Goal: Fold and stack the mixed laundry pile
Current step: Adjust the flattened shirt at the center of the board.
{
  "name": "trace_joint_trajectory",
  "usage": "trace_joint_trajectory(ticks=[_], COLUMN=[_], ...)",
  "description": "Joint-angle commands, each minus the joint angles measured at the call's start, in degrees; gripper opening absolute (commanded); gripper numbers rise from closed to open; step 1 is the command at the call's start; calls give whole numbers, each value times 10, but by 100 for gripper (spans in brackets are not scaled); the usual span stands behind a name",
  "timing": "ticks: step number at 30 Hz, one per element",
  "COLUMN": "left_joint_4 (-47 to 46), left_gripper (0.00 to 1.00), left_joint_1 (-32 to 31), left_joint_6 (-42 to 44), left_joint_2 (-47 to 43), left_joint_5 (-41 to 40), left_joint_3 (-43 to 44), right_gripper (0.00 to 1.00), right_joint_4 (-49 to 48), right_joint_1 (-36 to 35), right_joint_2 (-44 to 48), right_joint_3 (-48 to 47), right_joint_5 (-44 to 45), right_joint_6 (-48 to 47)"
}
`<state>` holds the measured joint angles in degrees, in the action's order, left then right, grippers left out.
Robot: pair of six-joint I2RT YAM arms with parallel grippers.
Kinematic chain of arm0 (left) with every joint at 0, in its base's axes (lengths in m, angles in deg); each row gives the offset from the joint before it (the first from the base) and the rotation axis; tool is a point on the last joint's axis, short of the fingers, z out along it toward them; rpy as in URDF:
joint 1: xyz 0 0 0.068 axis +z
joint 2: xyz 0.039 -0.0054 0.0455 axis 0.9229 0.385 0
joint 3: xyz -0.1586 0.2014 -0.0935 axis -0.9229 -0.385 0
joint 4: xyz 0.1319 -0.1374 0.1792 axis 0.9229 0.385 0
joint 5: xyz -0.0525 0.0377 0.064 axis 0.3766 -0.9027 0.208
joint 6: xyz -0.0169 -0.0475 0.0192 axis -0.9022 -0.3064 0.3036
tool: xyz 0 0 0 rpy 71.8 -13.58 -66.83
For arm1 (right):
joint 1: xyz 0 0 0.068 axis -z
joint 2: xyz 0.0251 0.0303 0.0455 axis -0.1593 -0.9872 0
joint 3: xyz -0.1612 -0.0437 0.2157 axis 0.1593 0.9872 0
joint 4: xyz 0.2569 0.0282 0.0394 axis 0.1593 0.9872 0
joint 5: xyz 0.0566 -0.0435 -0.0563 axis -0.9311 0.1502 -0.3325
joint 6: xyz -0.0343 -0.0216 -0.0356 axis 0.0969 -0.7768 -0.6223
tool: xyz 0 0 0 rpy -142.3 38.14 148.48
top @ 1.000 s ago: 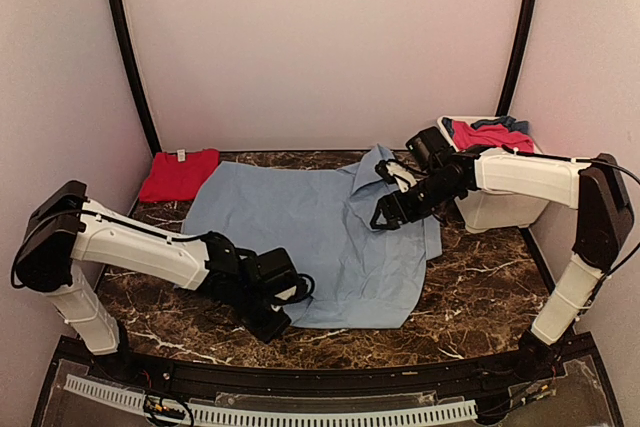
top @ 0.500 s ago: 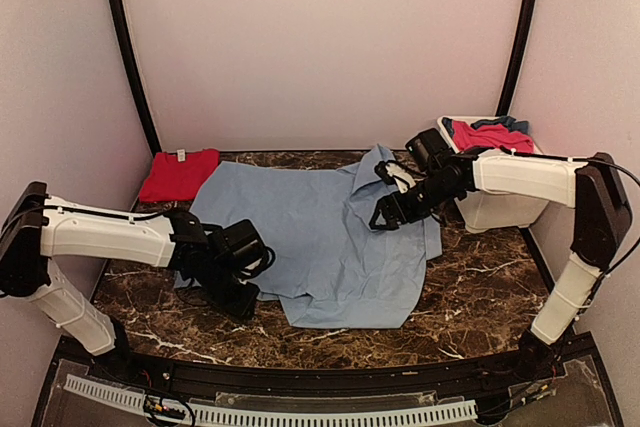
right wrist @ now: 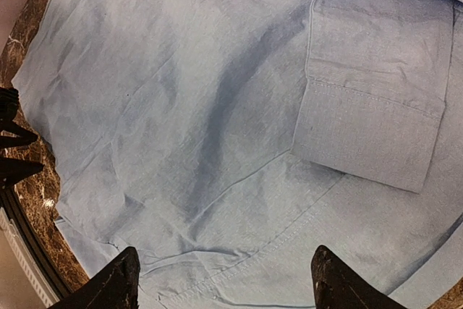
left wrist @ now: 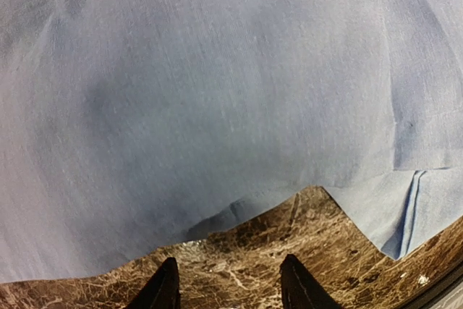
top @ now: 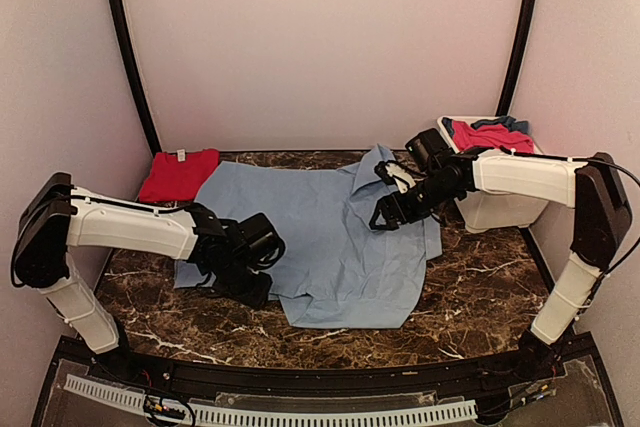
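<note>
Marble table [top: 480,287]: light-blue shirt [top: 320,227] lies flat mid-table, long axis running left to right.
Left gripper [left wrist: 228,280] sits low at its near-left hem and right gripper [right wrist: 224,273] reaches over its right side; both 2 pincers spread, empty.

We noted the top view looked down from afar; both wrist views sat close above the shared light-blue shirt [top: 330,237].

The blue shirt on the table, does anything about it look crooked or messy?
Yes, a little. The light-blue shirt lies spread but not square: its near hem runs in uneven steps, and a sleeve cuff lies folded over the body. At the far right, red and dark-blue clothes heap above the rim of the white tub.
</note>
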<state>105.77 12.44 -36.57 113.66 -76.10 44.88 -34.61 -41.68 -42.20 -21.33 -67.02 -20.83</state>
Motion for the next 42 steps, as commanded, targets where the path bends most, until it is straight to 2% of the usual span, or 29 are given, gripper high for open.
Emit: trace_joint_trajectory(ticks=[1,8,11,13,17,21,24,27,31,38,42], left_joint_4=[-15,-44,-62,-70,-76,-73,-71,-53,22,114,130], left_gripper=[49,50,48,43,20,6,0,0,0,0,0], left_joint_1=[4,8,9,9,9,9,9,-4,-49,-92,-107], left_joint_6=[0,-7,-1,2,6,10,13,25,41,25,28], left_joint_2=[24,64,76,90,112,137,137,106,42,-89,-154], left_joint_5=[-24,-54,-39,-27,-14,-8,-5,2,2,63,96], left_joint_3=[15,7,2,-3,-11,-12,-15,-12,10,2,-10], right_gripper=[79,79,79,78,78,78,78,78,77,77,77], right_joint_4=[-19,-19,-20,-21,-23,-23,-23,-23,-33,-50,-56], right_joint_1=[3,3,4,4,4,4,4,4,7,14,16], right_joint_2=[-9,-10,-12,-14,-12,-11,-10,-10,-18,-61,-95], right_joint_3=[-1,2,3,4,7,9,13,14,15,-11,-31], right_joint_5=[-7,-5,-3,-4,-5,-4,-4,-4,-6,-10,-11], right_joint_6=[-1,-3,-4,-4,-2,-3,-4,-5,-4,-7,-13])
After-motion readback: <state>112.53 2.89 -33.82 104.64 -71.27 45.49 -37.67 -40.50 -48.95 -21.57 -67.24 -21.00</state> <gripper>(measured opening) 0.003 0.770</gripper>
